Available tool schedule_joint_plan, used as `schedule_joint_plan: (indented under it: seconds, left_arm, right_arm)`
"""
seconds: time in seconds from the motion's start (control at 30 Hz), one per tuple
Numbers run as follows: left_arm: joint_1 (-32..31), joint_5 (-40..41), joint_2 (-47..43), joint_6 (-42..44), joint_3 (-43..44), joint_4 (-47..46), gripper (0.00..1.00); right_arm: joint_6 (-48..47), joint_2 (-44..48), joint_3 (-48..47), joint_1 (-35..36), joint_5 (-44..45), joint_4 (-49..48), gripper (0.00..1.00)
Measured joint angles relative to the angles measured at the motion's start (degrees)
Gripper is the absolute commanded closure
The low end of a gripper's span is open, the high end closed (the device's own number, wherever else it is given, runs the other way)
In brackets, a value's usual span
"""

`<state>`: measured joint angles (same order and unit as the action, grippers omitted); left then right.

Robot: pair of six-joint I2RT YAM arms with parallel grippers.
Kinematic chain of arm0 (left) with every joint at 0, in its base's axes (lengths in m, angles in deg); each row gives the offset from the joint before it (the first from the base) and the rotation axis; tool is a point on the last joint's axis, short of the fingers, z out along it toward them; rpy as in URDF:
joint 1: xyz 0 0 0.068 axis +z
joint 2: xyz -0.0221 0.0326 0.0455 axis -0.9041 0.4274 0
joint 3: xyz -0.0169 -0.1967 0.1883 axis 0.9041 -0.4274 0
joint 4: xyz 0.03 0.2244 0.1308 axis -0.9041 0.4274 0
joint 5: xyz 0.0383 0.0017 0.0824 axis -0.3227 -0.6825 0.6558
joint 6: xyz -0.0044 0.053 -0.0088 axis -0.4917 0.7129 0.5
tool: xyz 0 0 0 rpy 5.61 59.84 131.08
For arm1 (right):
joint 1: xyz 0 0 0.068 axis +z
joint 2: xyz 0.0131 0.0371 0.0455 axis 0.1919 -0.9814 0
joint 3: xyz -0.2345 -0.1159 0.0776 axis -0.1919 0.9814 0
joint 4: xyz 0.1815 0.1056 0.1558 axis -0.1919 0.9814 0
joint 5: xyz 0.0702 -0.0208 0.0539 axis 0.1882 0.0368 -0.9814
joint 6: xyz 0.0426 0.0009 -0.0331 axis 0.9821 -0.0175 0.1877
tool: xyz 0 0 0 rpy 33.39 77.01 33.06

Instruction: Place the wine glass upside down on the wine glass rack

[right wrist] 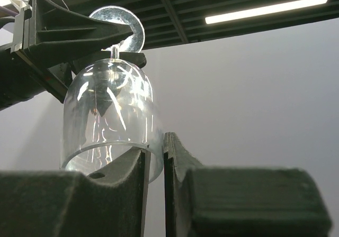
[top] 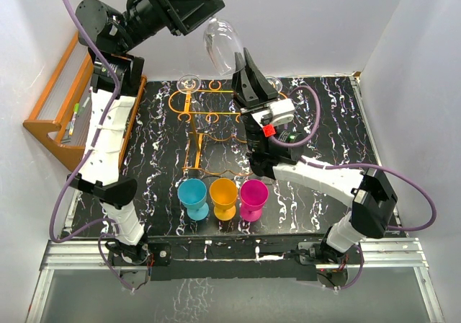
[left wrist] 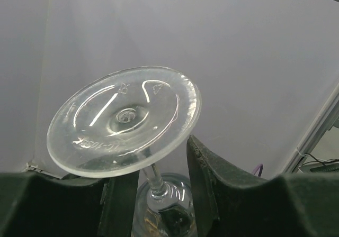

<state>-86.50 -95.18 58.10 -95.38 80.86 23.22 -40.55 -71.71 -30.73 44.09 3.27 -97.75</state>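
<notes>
A clear wine glass (top: pixel 223 45) hangs upside down in the air above the back of the orange wire rack (top: pixel 209 114), foot up and bowl down. My right gripper (top: pixel 242 55) is shut on the bowl's rim, one finger inside and one outside the glass wall (right wrist: pixel 108 115); it shows in the right wrist view (right wrist: pixel 156 142). My left gripper (top: pixel 209 9) is high up with its fingers either side of the stem just under the foot (left wrist: pixel 124 118). Its jaws stand apart from the stem in the left wrist view (left wrist: pixel 156 163).
Two other glass feet (top: pixel 189 83) (top: pixel 274 85) show at the rack's back slots. A blue cup (top: pixel 193 195), an orange cup (top: pixel 224 195) and a magenta cup (top: pixel 253 197) stand in front of the rack. A brown wooden stepped shelf (top: pixel 57 107) stands at the left wall.
</notes>
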Motion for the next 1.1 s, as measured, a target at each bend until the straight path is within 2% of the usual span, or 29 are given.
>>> schedule_joint_plan:
  seconds: [0.1,0.23,0.43,0.8,0.93,1.1]
  left_arm:
    - [0.0,0.2,-0.4,-0.1,-0.8,0.0,0.58]
    - [0.0,0.1,-0.7,-0.3,-1.5,-0.2,0.46]
    - [0.0,-0.1,-1.2,-0.7,-1.5,-0.2,0.38]
    - [0.7,-0.4,-1.9,-2.4,-3.5,-0.9,0.33]
    - [0.7,-0.5,-1.9,-3.2,-5.1,-1.0,0.4]
    - [0.7,-0.7,-1.9,-5.3,-6.0,-2.7,0.64]
  right_arm:
    - [-0.1,0.0,0.0,0.0,0.0,0.0,0.92]
    - [-0.3,0.0,0.0,0.0,0.0,0.0,0.92]
    - [-0.8,0.0,0.0,0.0,0.0,0.0,0.92]
    - [-1.8,0.7,0.0,0.0,0.0,0.0,0.92]
    - [-1.9,1.0,0.0,0.0,0.0,0.0,0.92]
    - [-1.9,1.0,0.0,0.0,0.0,0.0,0.92]
